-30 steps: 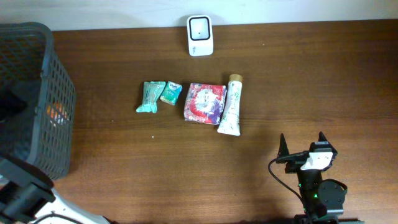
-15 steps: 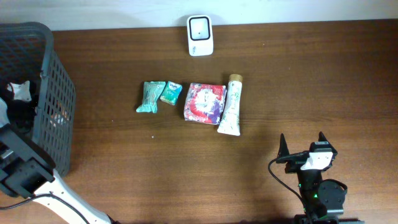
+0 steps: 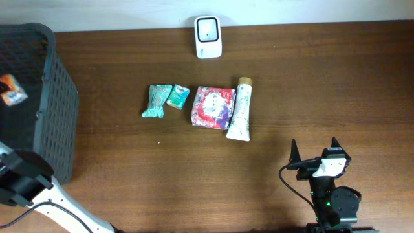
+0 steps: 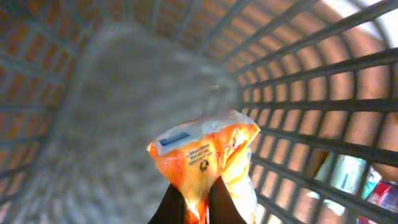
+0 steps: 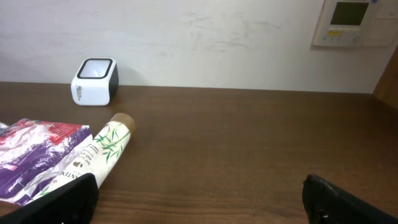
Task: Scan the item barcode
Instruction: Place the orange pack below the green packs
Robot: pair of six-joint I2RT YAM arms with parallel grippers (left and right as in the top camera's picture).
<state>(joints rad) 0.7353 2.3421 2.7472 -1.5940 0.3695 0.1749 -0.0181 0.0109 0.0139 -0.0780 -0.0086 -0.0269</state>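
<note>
Here we find the left gripper [image 4: 199, 190] clamped tight on the lower end of an orange packet [image 4: 205, 158], its two dark fingers [image 4: 176, 204] pinching the crumpled film between them. The packet sits inside the dark mesh basket [image 4: 311, 93], with the grid walls curving around it on every side; from overhead we see it as a small orange patch [image 3: 11, 89] at the far left of the scene, within the basket [image 3: 61, 110]. A white label with a blue patch shows near the packet's top edge.

The right gripper [image 3: 315, 150] rests at the near right of the table [image 3: 323, 77], its jaws spread wide with nothing between them. From its own camera we see only the brown tabletop between the fingertips [image 5: 62, 199].

The scanner [image 3: 208, 37] stands at the far edge of the table, near the middle, well apart from the packet. Between it and the near side lie two teal packets [image 3: 156, 101], a red and purple pouch [image 3: 213, 107] and a pale tube [image 3: 240, 110], the tube touching the pouch's right edge.
</note>
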